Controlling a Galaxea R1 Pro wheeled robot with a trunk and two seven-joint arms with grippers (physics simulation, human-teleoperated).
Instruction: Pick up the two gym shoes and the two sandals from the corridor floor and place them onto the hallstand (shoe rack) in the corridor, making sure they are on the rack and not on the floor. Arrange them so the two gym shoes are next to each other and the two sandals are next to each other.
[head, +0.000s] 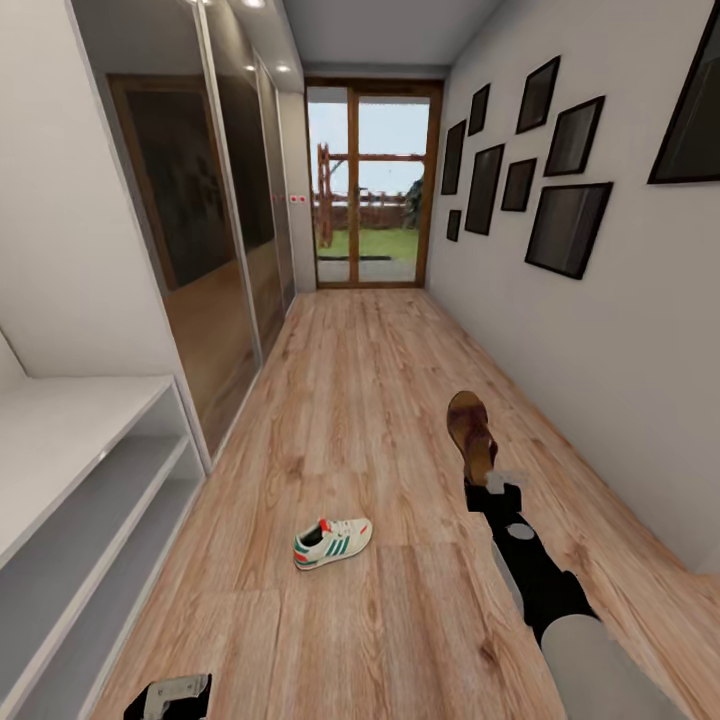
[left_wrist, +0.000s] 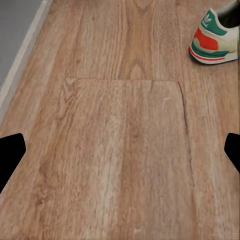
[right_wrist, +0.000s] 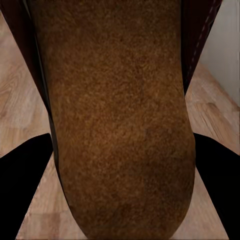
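Note:
One gym shoe lies on the corridor floor in the head view, white with green stripes, its red heel showing in the left wrist view. My right gripper is shut on a brown sandal, held up above the floor to the shoe's right. The sandal's tan footbed sits between the two dark fingers in the right wrist view. My left gripper hangs low near the shoe, open, with bare planks between its fingers. The hallstand stands at the left with its open shelves.
Mirrored wardrobe doors line the left wall beyond the hallstand. A glazed door closes the corridor's far end. Dark picture frames hang on the right wall. Floor stretches ahead between the walls.

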